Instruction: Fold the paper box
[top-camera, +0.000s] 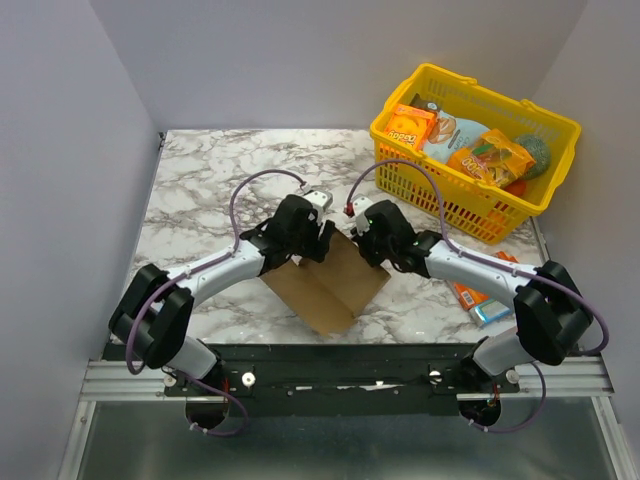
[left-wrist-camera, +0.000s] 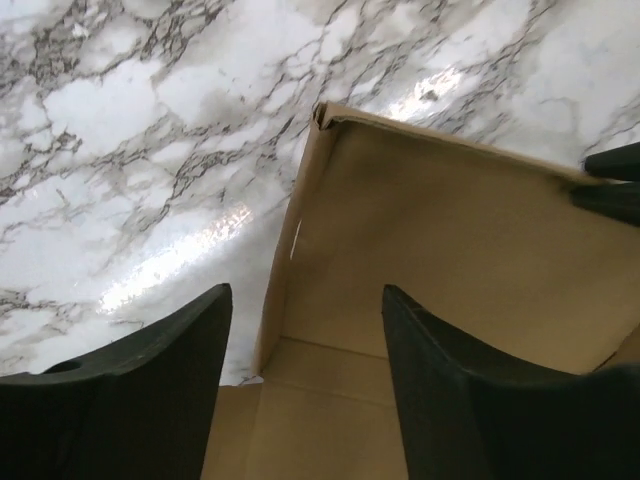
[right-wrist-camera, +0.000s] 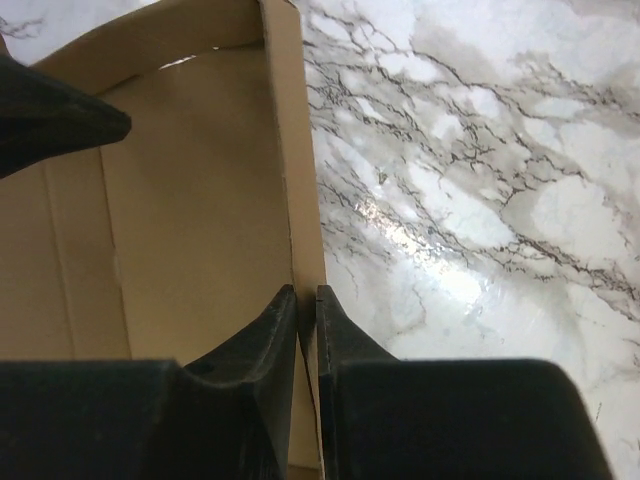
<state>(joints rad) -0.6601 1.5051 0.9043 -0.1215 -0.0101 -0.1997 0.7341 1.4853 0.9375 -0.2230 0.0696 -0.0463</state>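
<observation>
Right end effector (right-wrist-camera: 305, 295): clenched, pinching the top edge of one upright side wall of the paper box (top-camera: 325, 285), with the card sandwiched between the tips.

Left end effector (left-wrist-camera: 305, 292): released, jaws wide. It straddles the opposite wall, one finger (left-wrist-camera: 150, 400) outside over the marble and the other inside over the box floor. I can't see either touching card.

Both sit at the far end of the box. The box is around the middle of the bench (top-camera: 200, 190), nearer the near edge than the far one, between the arms and turned diagonal to the bench edges. The yellow basket (top-camera: 470, 200) is at the far right corner, well apart.

Risks, my read:
- There's a single pinch on thin card. With the left side unheld, that wall could spring back towards flat.
- Nothing pins the base and the marble looks glossy. Any pull from the right could drag or spin the whole box instead of folding it.
- If the left closes off-line, a finger could catch the wall edge and buckle it away from the crease.

Box look: plain brown, unprinted, thin. It's partly erected, with the floor panel flat, walls standing at the far end and the near part lying open. Score lines are visible inside, one far corner is already folded, and the far wall bows slightly.
</observation>
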